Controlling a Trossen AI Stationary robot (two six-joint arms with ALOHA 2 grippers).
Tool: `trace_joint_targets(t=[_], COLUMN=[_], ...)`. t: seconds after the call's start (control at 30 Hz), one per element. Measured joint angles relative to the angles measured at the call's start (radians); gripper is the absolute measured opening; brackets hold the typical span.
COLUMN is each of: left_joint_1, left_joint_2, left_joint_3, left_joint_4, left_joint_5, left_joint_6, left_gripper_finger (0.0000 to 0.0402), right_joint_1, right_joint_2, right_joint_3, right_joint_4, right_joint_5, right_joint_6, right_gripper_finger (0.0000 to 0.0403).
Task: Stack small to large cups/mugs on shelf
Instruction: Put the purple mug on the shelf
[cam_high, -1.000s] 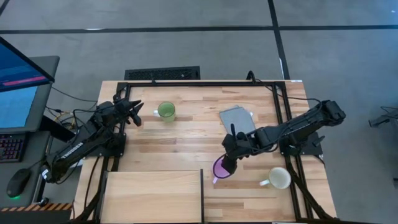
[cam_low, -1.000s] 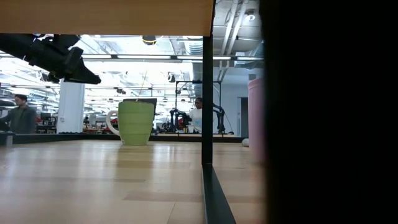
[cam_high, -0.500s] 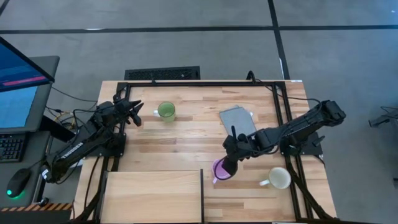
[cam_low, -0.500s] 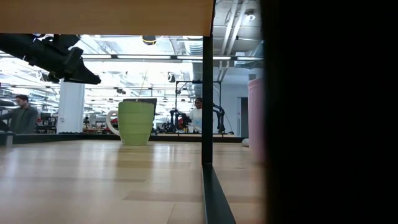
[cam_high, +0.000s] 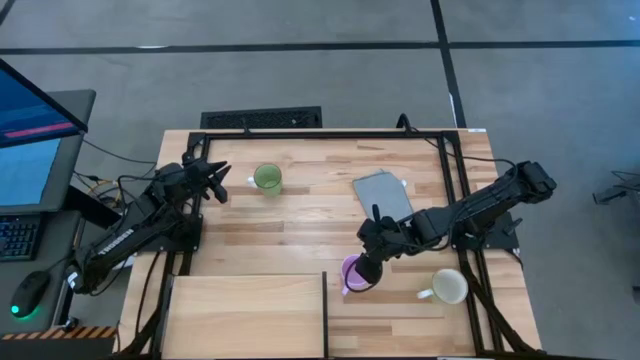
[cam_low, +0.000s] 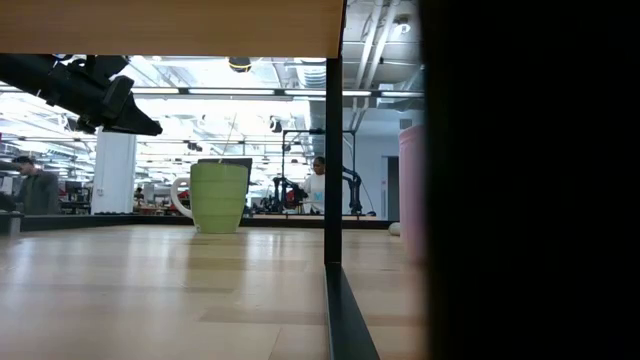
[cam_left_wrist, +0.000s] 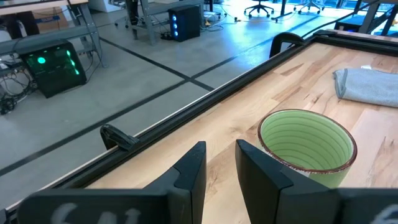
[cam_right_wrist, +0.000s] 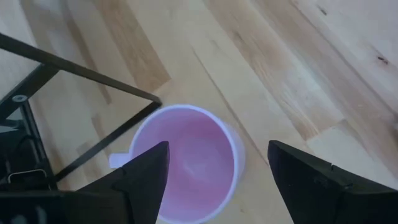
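The light purple mug stands upright on the tabletop beside the shelf's dark edge. My right gripper hangs open just above it, one finger on each side of the rim and slanting down, and it hides much of the purple mug from above. The green mug stands at the far left. My left gripper hovers beside the green mug, its fingers a narrow gap apart with nothing between them. The cream-white mug stands at the near right. The shelf lies at the near edge.
A folded grey cloth lies on the table beyond my right gripper. A black frame runs around the tabletop. A desk with a monitor stands off the table's left. In the low view a dark mass fills the picture's right.
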Motion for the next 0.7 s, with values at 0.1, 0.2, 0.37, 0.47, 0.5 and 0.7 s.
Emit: trace_joint_targets(t=[0.1, 0.2, 0.37, 0.47, 0.5, 0.7], left_joint_1=[0.0, 0.0, 0.0, 0.0, 0.0, 0.0], left_joint_2=[0.0, 0.0, 0.0, 0.0, 0.0, 0.0], left_joint_3=[0.0, 0.0, 0.0, 0.0, 0.0, 0.0], left_joint_4=[0.0, 0.0, 0.0, 0.0, 0.0, 0.0], left_joint_5=[0.0, 0.0, 0.0, 0.0, 0.0, 0.0], left_joint_6=[0.0, 0.0, 0.0, 0.0, 0.0, 0.0], left_gripper_finger=[0.0078, 0.0078, 0.0078, 0.0078, 0.0078, 0.0078], right_joint_1=[0.0, 0.0, 0.0, 0.0, 0.0, 0.0], right_joint_2=[0.0, 0.0, 0.0, 0.0, 0.0, 0.0], right_joint_3=[0.0, 0.0, 0.0, 0.0, 0.0, 0.0], right_joint_4=[-0.002, -0.003, -0.003, -0.003, -0.003, -0.018], right_joint_5=[0.0, 0.0, -0.001, -0.001, -0.001, -0.001], right_joint_6=[0.0, 0.0, -0.001, -0.024, -0.024, -0.019], right_gripper_finger=[0.0296, 0.0296, 0.0296, 0.0296, 0.0296, 0.0296])
